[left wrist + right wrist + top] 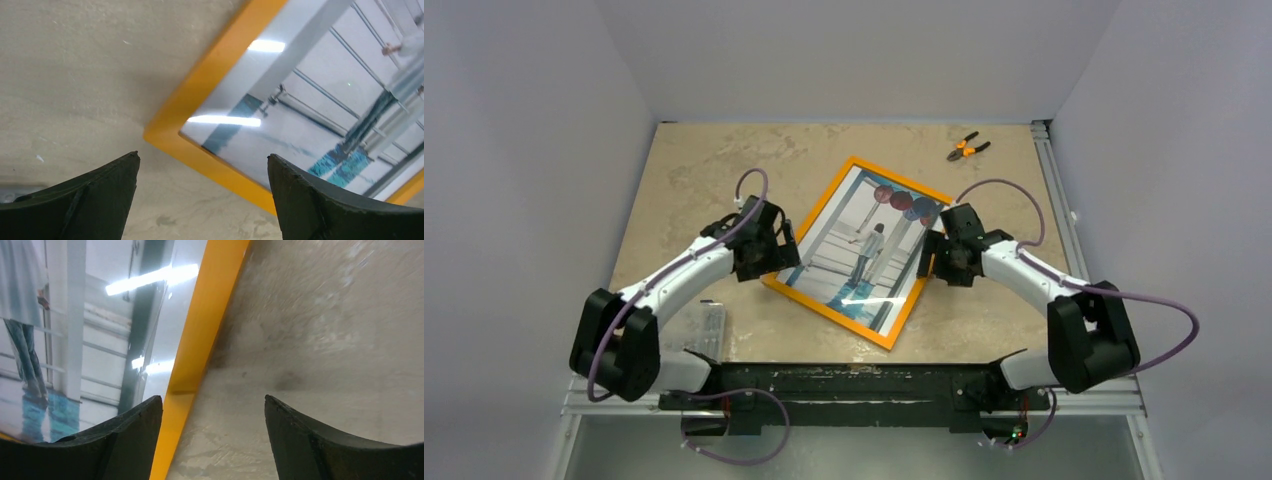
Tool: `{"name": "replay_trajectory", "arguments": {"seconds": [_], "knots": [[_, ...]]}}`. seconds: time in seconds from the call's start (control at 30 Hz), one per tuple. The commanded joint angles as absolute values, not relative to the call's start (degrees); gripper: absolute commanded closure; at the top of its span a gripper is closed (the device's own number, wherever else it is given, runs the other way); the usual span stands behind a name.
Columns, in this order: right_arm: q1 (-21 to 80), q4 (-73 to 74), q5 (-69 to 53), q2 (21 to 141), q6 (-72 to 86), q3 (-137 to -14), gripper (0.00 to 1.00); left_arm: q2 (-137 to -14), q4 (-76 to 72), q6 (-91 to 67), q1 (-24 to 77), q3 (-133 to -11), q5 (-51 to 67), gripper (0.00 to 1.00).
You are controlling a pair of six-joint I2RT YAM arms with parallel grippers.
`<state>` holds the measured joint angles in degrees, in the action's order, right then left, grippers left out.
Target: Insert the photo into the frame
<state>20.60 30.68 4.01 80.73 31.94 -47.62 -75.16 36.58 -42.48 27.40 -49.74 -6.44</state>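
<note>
While it hangs at the lower-left corner of the frame, left gripper (202, 192): fingers apart, holding nothing. The corner lies between them, so closing here may push the frame round instead of gripping it.
Clear ridged thing (706, 328): lies near the left arm's base. I cannot tell what it is; a low swing of the arm could sweep it off.
Right gripper (213, 435): fingers also apart and empty, astride the right border. One finger is over the glossy face and could scratch or smear it if it comes down.
Frame (824, 200): lies flat and turned at an angle in the middle of the table (724, 170), orange side up. A one-sided lift would tilt it.
Photo (874, 260): shows inside the orange border, so I judge the task near its end. The back is hidden; if it is not fastened, lifting may let the print slip out.
Pliers (967, 148): upper right, well apart, no danger.
</note>
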Motion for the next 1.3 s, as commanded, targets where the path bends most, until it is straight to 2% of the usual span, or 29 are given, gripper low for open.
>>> {"name": "replay_trajectory", "arguments": {"seconds": [0.0,0.23,0.53,1.0,1.27], "knots": [[20.6,20.6,-7.8,79.4,39.2,-41.0,0.28,-81.4,32.6,-38.9,22.0,-53.4,-2.9,0.04],[20.6,18.1,-12.5,88.0,40.1,-43.0,0.28,-93.3,28.9,-37.8,18.7,-55.4,1.9,0.04],[20.6,22.5,-11.7,94.0,37.0,-52.4,0.28,-88.1,20.0,-40.3,19.7,-43.3,10.2,0.06],[17.9,28.4,-9.8,102.0,31.1,-66.9,0.28,-76.6,14.1,-51.7,38.1,-33.8,10.0,0.06],[16.8,27.0,-12.1,103.9,30.1,-67.2,0.28,-79.9,13.4,-53.5,41.7,-34.5,7.9,0.05]]}}
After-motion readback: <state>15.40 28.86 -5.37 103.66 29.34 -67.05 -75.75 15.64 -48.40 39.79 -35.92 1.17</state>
